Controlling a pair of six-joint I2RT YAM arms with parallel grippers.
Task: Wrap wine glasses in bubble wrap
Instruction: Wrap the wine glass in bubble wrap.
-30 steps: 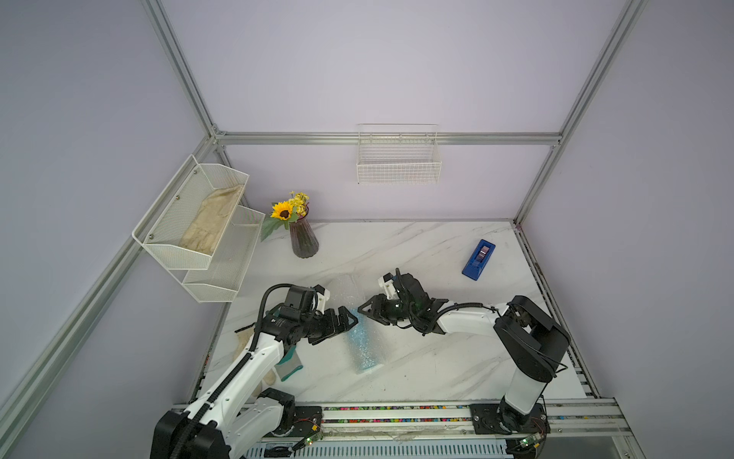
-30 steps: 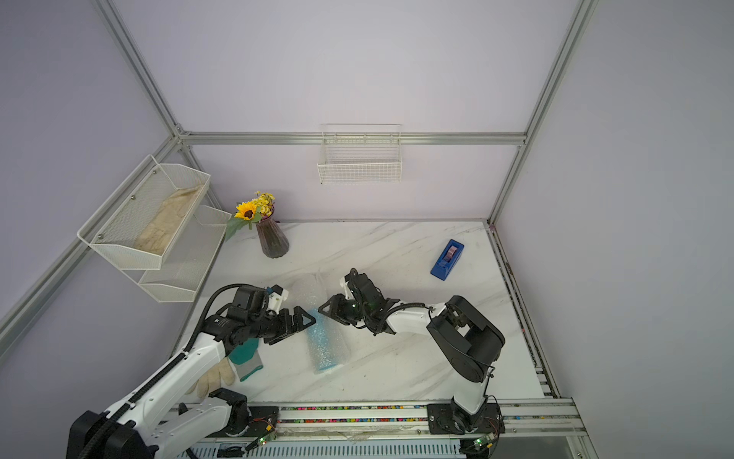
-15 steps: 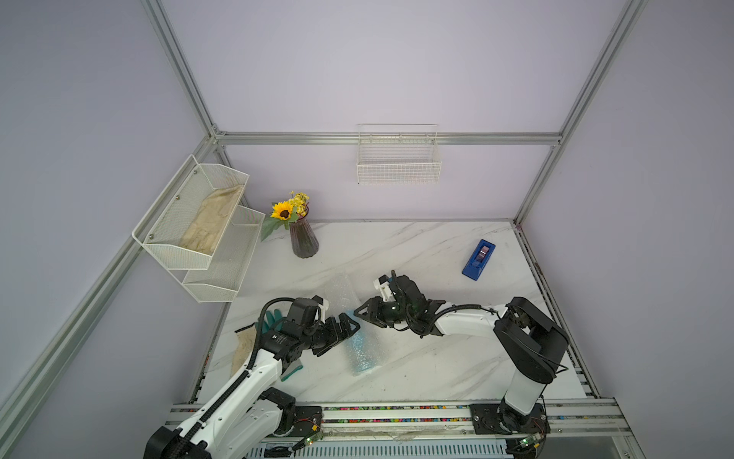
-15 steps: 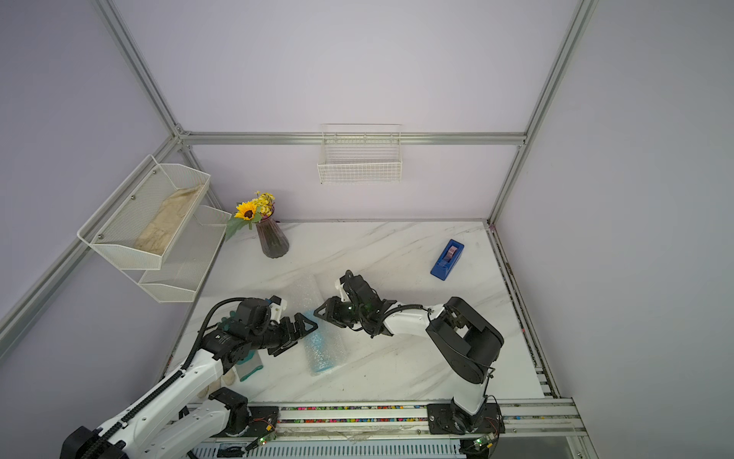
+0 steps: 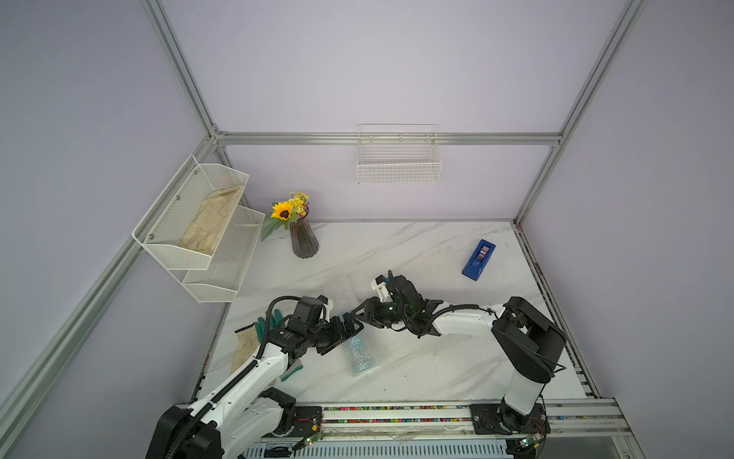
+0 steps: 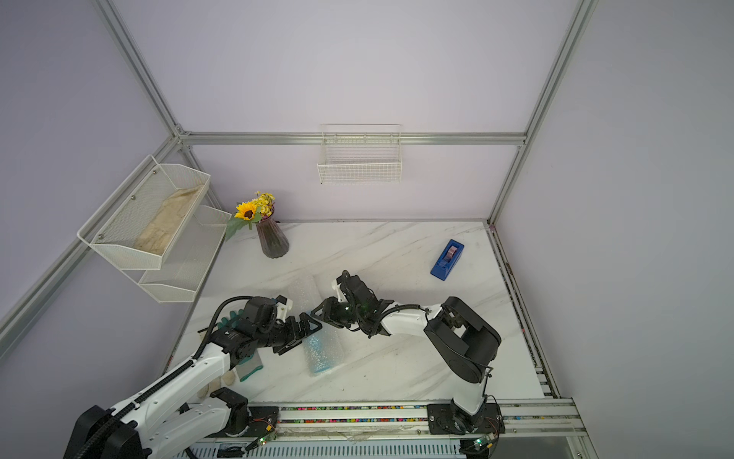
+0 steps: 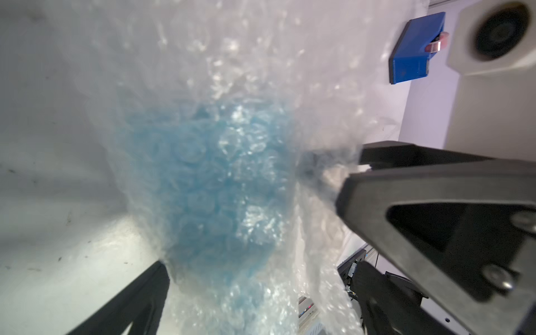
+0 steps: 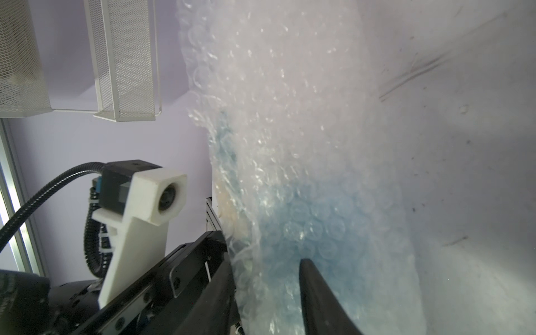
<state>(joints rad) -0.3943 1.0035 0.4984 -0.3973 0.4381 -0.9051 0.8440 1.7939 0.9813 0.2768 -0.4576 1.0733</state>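
Observation:
The light-blue wine glass (image 5: 359, 349) (image 6: 319, 351) lies on the marble table, rolled inside the bubble wrap (image 5: 340, 292) (image 6: 304, 292). A loose tail of the wrap trails toward the back. My left gripper (image 5: 345, 336) (image 6: 306, 337) is open, its fingers (image 7: 139, 298) on either side of the wrapped wine glass (image 7: 203, 188). My right gripper (image 5: 356, 312) (image 6: 316, 312) meets it from the right, part open at the bubble wrap (image 8: 275, 72). In the right wrist view the wrap fills the right gripper (image 8: 266, 266), with the blue wine glass (image 8: 319, 226) just beyond.
A dark vase with a sunflower (image 5: 304, 240) stands at the back left. A blue tape dispenser (image 5: 478, 259) lies at the right. A teal and tan glove (image 5: 254, 337) lies under my left arm. White mesh shelves (image 5: 198, 226) hang at the left, and a wire basket (image 5: 398, 167) on the back wall.
My left arm has sunk lower and its open gripper has closed in on the wrapped wine glass. The right gripper, still part open, has edged slightly left.

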